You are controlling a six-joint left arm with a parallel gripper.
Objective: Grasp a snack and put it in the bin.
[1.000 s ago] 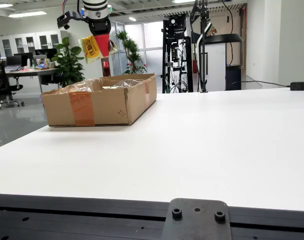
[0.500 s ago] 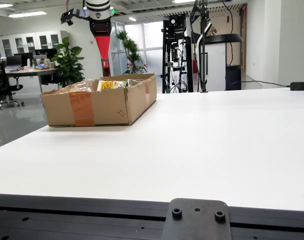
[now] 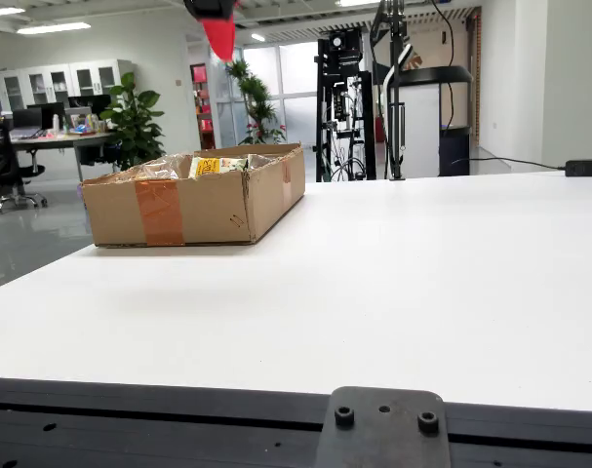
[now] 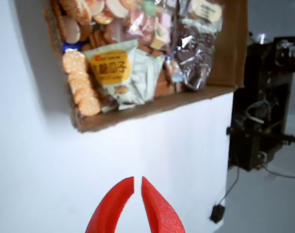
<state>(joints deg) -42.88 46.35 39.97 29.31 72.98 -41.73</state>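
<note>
In the view from the side, only the red fingers [image 3: 220, 37] of my gripper [image 3: 222, 55] show at the top edge, high above the right half of the cardboard box [image 3: 208, 207]. A yellow-and-green snack packet [image 3: 218, 166] lies in the box and peeks over its rim. In the view that rides on the gripper, my gripper [image 4: 138, 180] has its fingers apart with nothing between them, over bare white table beyond the box edge [image 4: 152, 108]. The same packet [image 4: 123, 73] rests on top of several other snack bags inside.
The box stands at the far left of the white table [image 3: 422, 283] in the view from the side. A black mounting plate [image 3: 378, 429] sits at the near edge. Black equipment racks [image 3: 349, 107] stand behind the table, and a power adapter [image 3: 585, 168] lies at the far right.
A second ago the gripper held the yellow packet above the box. It let go, the packet now lies in the box, and the gripper has risen and shifted right.
</note>
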